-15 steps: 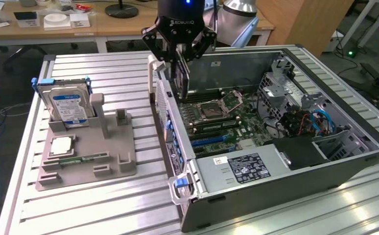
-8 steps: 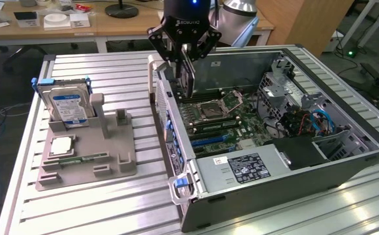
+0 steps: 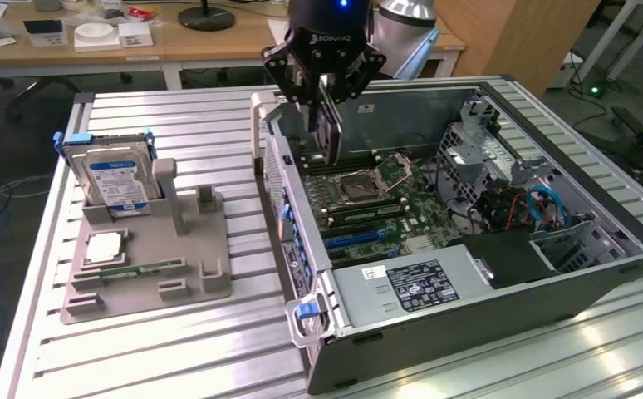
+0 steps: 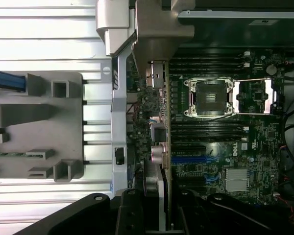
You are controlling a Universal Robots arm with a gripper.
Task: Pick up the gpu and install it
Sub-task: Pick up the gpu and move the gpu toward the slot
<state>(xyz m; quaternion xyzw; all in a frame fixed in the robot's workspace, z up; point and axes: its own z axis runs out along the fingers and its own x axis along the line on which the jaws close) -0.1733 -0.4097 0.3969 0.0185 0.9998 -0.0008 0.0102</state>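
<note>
Gripper [image 3: 327,93] closed on gpu [image 3: 331,137] top edge; card hangs upright beneath it, over motherboard [image 3: 394,204].

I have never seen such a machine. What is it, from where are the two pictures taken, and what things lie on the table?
This is a robot arm with a grasping tool at its end. One picture comes from a camera standing off the arm. The other comes from a camera on the wrist, looking along the tool into the computer. On the ribbed metal table lies an open computer case, showing its mainboard. On the exterior view's left, a grey holder carries a hard drive, a processor chip and a memory stick. The tool grips the gpu, a graphics card, on edge over the mainboard.
</note>
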